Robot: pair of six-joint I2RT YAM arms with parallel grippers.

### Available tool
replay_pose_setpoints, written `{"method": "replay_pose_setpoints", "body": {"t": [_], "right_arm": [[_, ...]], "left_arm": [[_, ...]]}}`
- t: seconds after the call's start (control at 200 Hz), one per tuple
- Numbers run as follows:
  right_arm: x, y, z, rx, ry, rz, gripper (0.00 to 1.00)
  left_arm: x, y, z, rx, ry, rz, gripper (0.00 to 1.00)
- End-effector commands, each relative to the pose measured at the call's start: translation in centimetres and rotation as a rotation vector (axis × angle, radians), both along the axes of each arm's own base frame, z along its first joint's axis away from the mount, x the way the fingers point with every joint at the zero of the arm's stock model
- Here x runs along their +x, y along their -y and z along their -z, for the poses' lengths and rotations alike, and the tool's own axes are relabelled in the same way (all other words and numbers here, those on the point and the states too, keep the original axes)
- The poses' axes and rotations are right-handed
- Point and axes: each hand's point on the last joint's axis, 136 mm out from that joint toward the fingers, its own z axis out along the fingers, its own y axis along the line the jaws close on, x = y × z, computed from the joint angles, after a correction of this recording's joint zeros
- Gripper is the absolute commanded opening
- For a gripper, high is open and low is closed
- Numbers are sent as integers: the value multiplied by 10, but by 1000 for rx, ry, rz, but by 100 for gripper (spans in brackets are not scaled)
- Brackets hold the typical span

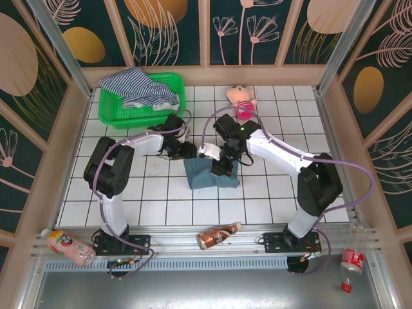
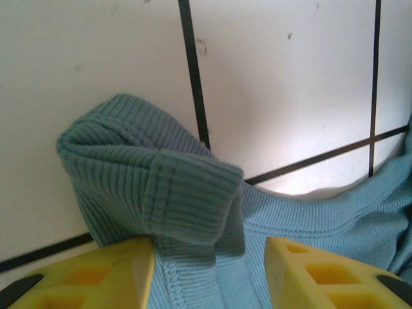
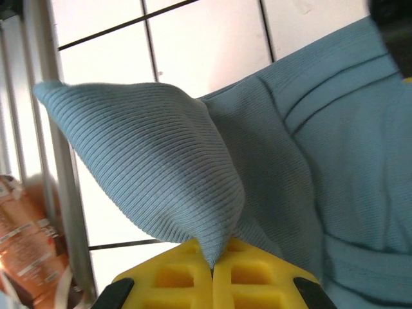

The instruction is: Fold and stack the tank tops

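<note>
From above: teal top (image 1: 211,175) lies on the table (image 1: 161,206), between both arms; striped top (image 1: 141,87) heaped in the basket (image 1: 129,120). Left wrist: left gripper (image 2: 209,264) fingers apart, rolled teal hem between them. Right wrist: right gripper (image 3: 212,267) pinched tight on a lifted teal fold.

The plain, ribbed, dusty teal-blue tank top (image 1: 212,175) lies on a white desk (image 1: 277,199) gridded with thin black lines, the navy-and-white striped tank top (image 1: 143,87) sits in a bright green basket (image 1: 125,120), the doll (image 1: 241,98) is pink, and the walls (image 1: 183,38) are dark teal with gold leaves.
</note>
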Motion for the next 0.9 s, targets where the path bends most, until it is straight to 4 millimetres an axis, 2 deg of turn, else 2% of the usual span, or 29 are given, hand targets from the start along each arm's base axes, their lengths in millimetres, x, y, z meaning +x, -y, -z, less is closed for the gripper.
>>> {"method": "replay_pose_setpoints", "body": {"t": [0.0,0.245,0.435,0.55,0.69,0.891], "right_arm": [[20,-3,-3,-10,49,-17,3],[60,-9,-9,0,126,-10,3],[82,-2,0,-5,145,-1,4],[96,-5,1,16,172,-3,4],[107,-9,7,33,204,-9,5],[120,-14,18,46,243,-17,6]], "left_arm": [[1,1,16,12,-12,40,49],[-1,2,23,13,-18,72,48],[1,4,13,0,3,76,48],[2,9,7,-26,11,81,48],[9,12,-8,-45,42,76,49],[27,13,-45,-41,117,48,53]]}}
